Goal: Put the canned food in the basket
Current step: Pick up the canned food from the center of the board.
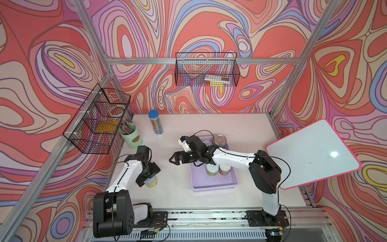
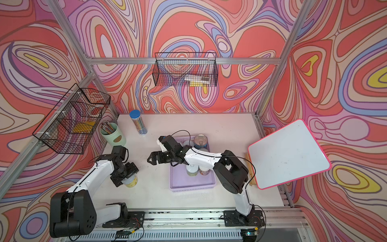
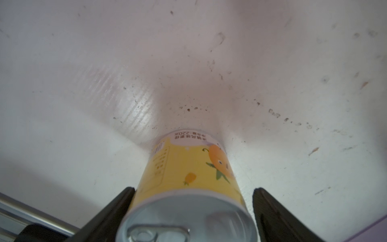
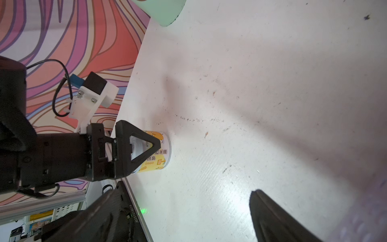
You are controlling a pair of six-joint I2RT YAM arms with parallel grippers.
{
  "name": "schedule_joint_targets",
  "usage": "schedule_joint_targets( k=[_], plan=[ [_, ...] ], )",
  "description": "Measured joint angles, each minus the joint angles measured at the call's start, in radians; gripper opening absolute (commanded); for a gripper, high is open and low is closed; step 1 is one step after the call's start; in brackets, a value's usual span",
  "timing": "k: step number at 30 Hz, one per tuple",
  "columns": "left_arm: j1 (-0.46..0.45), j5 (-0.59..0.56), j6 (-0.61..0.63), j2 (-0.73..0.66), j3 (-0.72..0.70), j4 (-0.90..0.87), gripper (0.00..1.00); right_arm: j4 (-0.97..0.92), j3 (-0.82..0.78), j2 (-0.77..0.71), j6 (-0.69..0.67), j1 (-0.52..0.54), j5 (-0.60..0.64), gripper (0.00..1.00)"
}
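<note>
yellow-labelled cylindrical metal tin (image 3: 188, 174): orange cartoon fruit print, silver top | shallow rectangular lilac plastic basket (image 1: 209, 181): plain | flat white worktop (image 1: 173, 188): dark specks | walls (image 1: 188, 31): coral, lilac, blue, yellow swirls

Tabletop (image 1: 240, 125): white, flat, scuffed, dotted with dark specks and scratches; glare patches in both wrist views.

Directly on it:
- lilac basket (image 1: 209, 182), right of centre, long side running front to back.
- yellow can (image 1: 151, 181), upright, pull-tab up, near left edge, well apart from basket; base flat on surface in left wrist view (image 3: 188, 178).
- pale green pencil cup (image 1: 132, 137), back left corner.
- clear blue-capped pencil tube (image 1: 156, 123), upright, just beside cup, near back edge.
- pale wooden strip (image 2: 252, 178), near right edge, partly hidden.
</note>
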Motion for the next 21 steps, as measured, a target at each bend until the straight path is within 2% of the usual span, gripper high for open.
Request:
schedule_joint_targets(
  k=[7, 21],
  plan=[
    [-0.016, -0.035, -0.010, -0.015, 0.000, -0.024, 0.84, 0.000, -0.003, -0.001, -0.002, 0.000, 0.003, 0.98],
    [-0.016, -0.045, -0.010, -0.041, 0.010, -0.042, 0.80, 0.002, -0.025, -0.010, -0.003, 0.000, 0.008, 0.98]
  ],
)
